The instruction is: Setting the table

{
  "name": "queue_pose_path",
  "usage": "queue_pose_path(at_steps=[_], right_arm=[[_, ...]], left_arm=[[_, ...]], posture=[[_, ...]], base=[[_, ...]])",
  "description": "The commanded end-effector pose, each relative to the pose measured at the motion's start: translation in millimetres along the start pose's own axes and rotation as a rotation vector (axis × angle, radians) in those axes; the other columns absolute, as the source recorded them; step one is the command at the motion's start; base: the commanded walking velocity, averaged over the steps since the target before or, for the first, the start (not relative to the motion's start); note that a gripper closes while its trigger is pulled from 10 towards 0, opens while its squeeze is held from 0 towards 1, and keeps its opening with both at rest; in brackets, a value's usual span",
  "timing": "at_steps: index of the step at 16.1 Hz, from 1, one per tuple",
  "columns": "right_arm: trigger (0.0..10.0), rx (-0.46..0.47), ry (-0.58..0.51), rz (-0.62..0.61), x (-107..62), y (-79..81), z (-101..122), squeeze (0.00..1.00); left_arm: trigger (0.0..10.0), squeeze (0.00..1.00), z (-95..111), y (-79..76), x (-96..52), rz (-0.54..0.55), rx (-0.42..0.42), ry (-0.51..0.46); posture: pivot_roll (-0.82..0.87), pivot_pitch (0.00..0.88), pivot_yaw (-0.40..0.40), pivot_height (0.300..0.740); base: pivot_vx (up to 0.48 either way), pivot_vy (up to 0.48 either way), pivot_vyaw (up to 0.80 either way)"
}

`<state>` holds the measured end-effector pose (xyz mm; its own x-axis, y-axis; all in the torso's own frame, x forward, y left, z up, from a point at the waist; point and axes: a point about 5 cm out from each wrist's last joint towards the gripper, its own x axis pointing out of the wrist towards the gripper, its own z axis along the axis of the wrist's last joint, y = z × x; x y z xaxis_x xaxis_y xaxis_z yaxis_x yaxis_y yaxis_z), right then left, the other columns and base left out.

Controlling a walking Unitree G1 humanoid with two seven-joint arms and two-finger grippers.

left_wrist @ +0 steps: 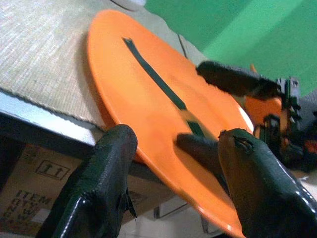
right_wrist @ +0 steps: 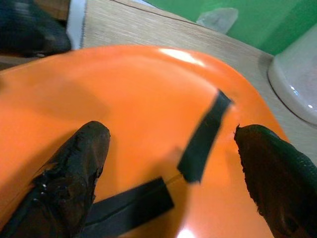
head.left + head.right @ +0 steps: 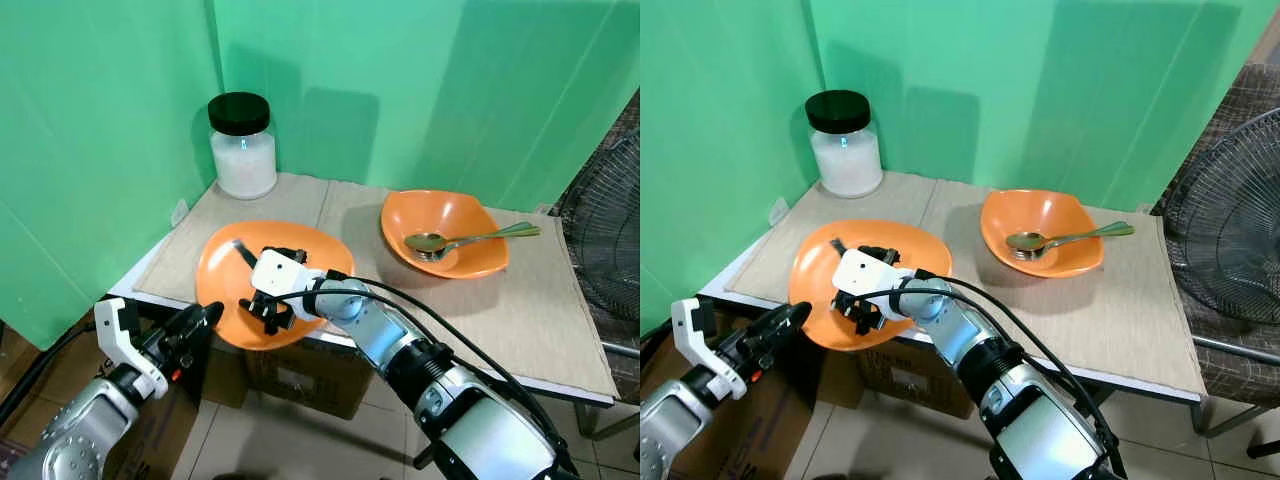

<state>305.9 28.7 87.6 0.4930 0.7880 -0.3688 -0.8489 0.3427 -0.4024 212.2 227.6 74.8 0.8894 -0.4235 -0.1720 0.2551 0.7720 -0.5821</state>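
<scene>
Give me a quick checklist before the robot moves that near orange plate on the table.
1. Right claw over the orange plate, fingers spread: ok.
2. Right claw gripping the plate: not ok.
3. Left claw open at the plate's near edge, in front of the table: ok.
4. Plate fully on the table: not ok, it overhangs the front.
5. Orange bowl holding a spoon, apart from the plate: ok.
6. Jar stands clear at the back: ok.

A cardboard box [image 1: 27,191] under the table, at the lower left of the left wrist view, carries printed "ITEM" above a partly legible "N.W", below a boxed pair of upward arrows.
</scene>
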Motion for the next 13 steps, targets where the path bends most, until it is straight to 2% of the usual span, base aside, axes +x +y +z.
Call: queue_pose_path(at_steps=[1,4,5,6,7,13], right_arm=[[10.0,0.018,0.011,0.050,1.5,9.0,-3,0.00],[10.0,0.027,-0.005,0.039,1.1,3.4,0,0.00],[10.0,0.029,-0.012,0.034,0.8,1.5,2,0.00],[10.0,0.035,-0.021,0.018,0.0,-3.6,4,0.00],[10.0,0.036,-0.024,0.001,-0.7,-8.3,5,0.00],[10.0,0.030,-0.021,-0.023,-1.5,-16.4,6,0.00]], left_arm=[[10.0,0.00,-2,-4.7,10.3,-0.021,-0.001,0.013],[9.7,0.00,-6,1.2,17.8,0.010,-0.027,0.027],[6.0,0.00,-7,2.9,19.1,0.022,-0.036,0.035],[1.2,0.00,-8,4.2,21.0,0.025,-0.042,0.042],[0.0,0.00,-9,5.4,21.6,0.032,-0.039,0.052],[0.0,0.00,-9,9.9,20.0,0.053,-0.044,0.073]], posture=[[0.14,0.000,-0.031,0.740],[0.14,0.000,-0.027,0.740],[0.14,0.000,-0.027,0.740],[0.14,0.000,-0.023,0.740],[0.14,0.000,-0.021,0.740],[0.14,0.000,-0.029,0.740]], base=[[0.000,0.000,0.00],[0.000,0.000,0.00],[0.000,0.000,0.00],[0.000,0.000,0.00],[0.000,0.000,0.00],[0.000,0.000,0.00]])
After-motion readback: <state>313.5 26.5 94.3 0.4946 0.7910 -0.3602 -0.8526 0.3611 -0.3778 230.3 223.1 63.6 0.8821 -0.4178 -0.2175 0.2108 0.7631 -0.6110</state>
